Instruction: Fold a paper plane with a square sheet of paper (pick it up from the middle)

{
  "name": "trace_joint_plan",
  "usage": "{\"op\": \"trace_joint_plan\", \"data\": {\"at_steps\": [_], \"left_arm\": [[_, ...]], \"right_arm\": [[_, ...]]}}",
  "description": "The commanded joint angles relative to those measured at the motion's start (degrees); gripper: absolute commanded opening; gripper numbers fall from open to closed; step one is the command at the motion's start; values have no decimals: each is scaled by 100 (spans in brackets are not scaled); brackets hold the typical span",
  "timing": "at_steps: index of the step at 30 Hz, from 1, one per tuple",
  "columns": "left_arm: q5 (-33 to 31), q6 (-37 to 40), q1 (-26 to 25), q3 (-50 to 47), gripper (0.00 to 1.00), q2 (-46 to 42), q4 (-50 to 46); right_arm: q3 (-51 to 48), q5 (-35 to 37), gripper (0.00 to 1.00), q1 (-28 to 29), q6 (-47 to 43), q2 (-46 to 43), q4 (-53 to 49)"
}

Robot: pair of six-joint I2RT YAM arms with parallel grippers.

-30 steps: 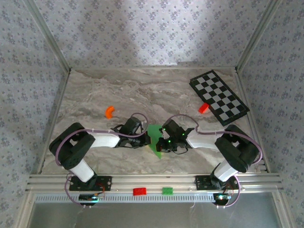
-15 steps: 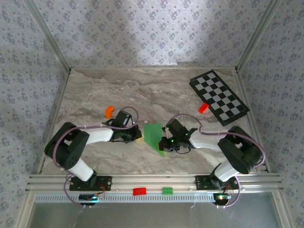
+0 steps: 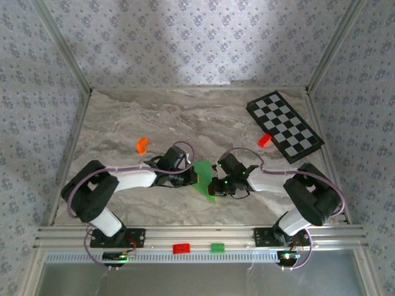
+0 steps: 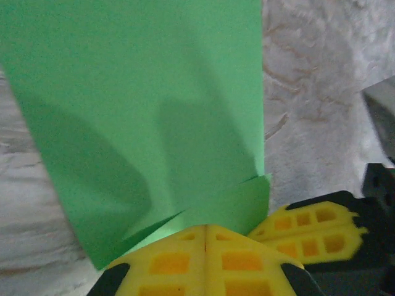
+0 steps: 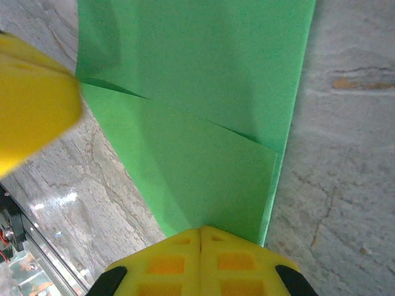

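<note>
Both pairs of fingers are pressed together with nothing between them. The left gripper [image 3: 185, 177] and the right gripper [image 3: 216, 185] face each other across the green paper [image 3: 202, 177], which lies partly folded on the table [image 3: 123, 123] between and just under their tips. In each wrist view the paper spreads out ahead of my closed tips, with a folded flap [image 5: 203, 179] whose edge runs right up to them. I cannot tell whether the tips press on the paper or hang just above it.

My main worry is the sheet sliding. It is thin and loose on smooth stone, so a sideways drag from either tip would likely shove it along instead of sharpening the crease, and the fold would end up crooked. The flap may also spring up once nothing is pressing on it. The two grippers sit very near each other, so a careless sweep could knock them together.

Beyond the left fingers, well apart, lies an orange piece [image 3: 142, 145]. Far beyond the right fingers lie a red brick [image 3: 264, 140] and the checkered board [image 3: 285, 126]. Nothing blocks the paper except the opposite gripper.
</note>
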Motion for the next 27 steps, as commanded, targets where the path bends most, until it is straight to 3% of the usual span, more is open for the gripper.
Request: {"op": "trace_joint_plan", "data": {"at_steps": [1,6,15,20,23,27], "left_arm": [[-179,61,-22,141,2,341,-128],[-421,162,-17,74,0,657,-457],[-404,187,-12,-93,0,635,-316],[-394,212,-13,-72,0,634,-298],[-402,237,-4,-70,0,652,-335],[-455,229,8,-171,0,656,-292]], "right_arm": [[-127,253,1,-56,-134,122,-738],[104,234,5,-58,-106,-138,-719],[249,-380,5,143,390,38,516],[555,-242,7,214,350,599,441],[781,-40,8,258,26,797,-216],[404,-18,9,156,-44,666,-444]]}}
